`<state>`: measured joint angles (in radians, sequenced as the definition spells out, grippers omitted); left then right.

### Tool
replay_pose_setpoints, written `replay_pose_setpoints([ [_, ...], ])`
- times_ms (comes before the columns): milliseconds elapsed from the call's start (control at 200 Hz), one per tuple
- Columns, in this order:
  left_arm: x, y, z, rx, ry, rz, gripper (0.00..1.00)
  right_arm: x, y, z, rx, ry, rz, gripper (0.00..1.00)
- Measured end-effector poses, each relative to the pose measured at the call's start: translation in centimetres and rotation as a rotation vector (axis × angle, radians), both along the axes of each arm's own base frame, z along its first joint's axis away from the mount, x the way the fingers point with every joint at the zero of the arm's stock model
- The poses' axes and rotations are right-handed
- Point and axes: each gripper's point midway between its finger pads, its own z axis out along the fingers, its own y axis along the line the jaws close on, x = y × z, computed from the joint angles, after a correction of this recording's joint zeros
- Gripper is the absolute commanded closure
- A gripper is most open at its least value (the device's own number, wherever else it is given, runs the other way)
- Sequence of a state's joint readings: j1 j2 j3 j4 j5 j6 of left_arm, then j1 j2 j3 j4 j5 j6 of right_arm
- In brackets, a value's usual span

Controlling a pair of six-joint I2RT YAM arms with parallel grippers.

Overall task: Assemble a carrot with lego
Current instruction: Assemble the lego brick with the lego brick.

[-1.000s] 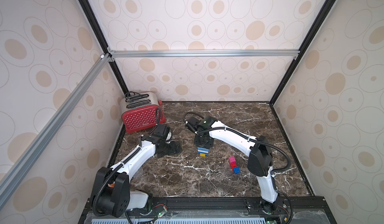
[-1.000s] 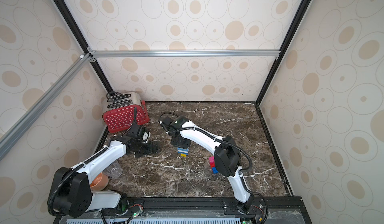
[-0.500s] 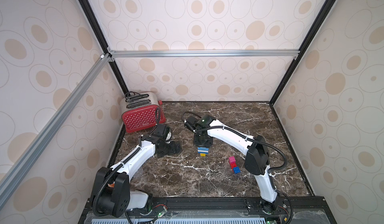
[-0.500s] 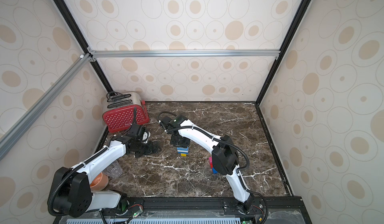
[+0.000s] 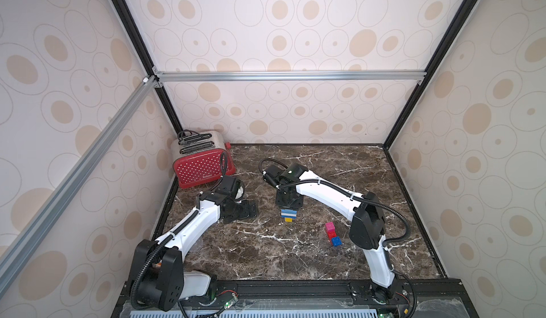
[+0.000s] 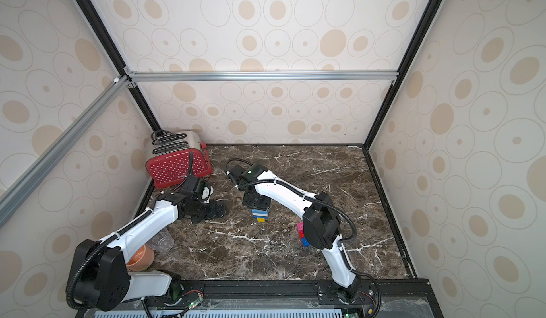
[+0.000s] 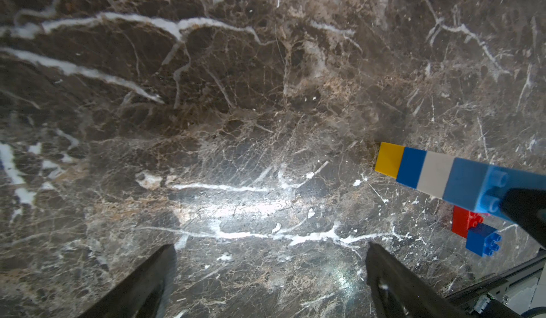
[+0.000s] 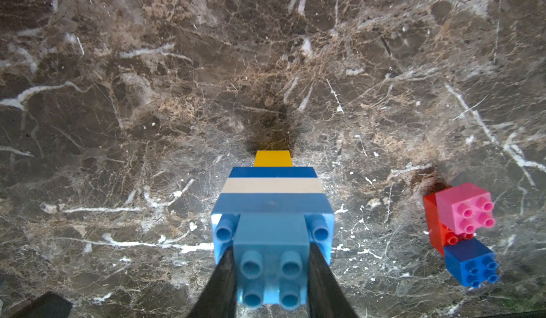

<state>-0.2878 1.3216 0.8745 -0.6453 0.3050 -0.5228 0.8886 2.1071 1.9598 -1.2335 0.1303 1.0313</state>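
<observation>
A partial carrot stack stands mid-table: small yellow brick at the bottom, then blue, white and light blue wide bricks. A small light blue brick sits on top, and my right gripper is shut on its two sides from above. My left gripper hangs open over bare marble to the left of the stack, nothing between its fingers. A separate lego cluster of red, pink and blue bricks lies to the right.
A red toaster stands in the back left corner. A clear cup and an orange bowl sit at the left edge by the left arm's base. Patterned walls close three sides.
The right arm's elbow has shifted slightly to the left; its gripper stays on the stack's top brick. The left arm and the loose cluster have not moved.
</observation>
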Motion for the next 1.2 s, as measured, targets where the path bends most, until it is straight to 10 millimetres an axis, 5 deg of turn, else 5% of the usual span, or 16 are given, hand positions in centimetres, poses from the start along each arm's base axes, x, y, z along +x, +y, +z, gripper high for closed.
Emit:
replay_pose_setpoints([
  [1197, -0.23, 0.33, 0.45, 0.009, -0.009, 0.012, 0.01, 0.12, 0.05, 0.32, 0.003, -0.014, 0.001, 0.51],
])
